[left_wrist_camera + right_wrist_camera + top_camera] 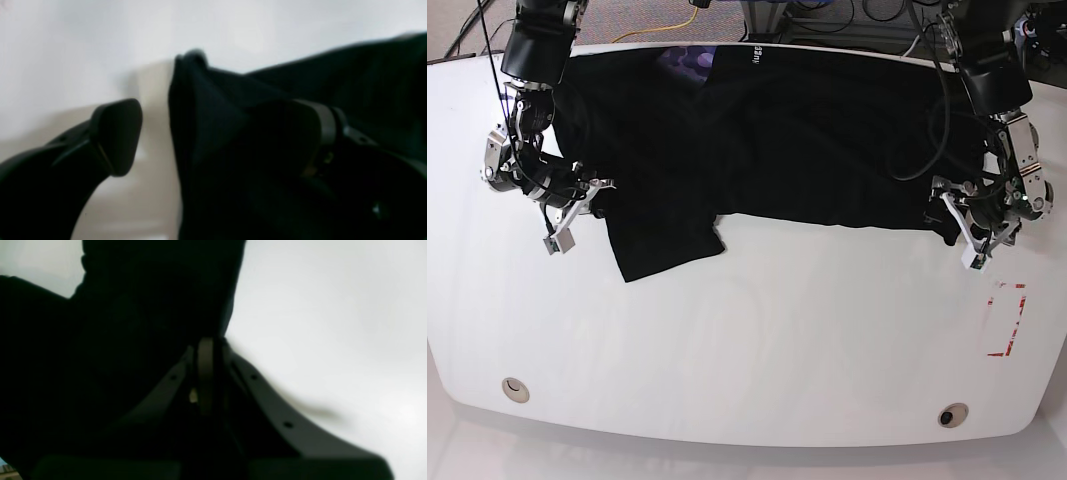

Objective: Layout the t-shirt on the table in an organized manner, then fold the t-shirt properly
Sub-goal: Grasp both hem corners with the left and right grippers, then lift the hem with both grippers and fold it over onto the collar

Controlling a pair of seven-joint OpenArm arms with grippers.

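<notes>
Jaws: right gripper [590, 196] clamped, apparently on t-shirt [827, 150] sleeve; left gripper [968, 233] spread wide beside hem corner. T-shirt spans worktop [757, 340] far edge, long axis left-right between the 2 arms.

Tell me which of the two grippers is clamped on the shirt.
The right gripper, on the base view's left, is shut on the t-shirt. The left gripper stands open at the opposite edge.

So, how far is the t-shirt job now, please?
Still early on: the t-shirt lies spread across the far side of the table. In hand: the right tool is shut on its edge; the left tool stands open around a raised corner. Left: smoothing the folded-over sleeve, then all the folding.
</notes>
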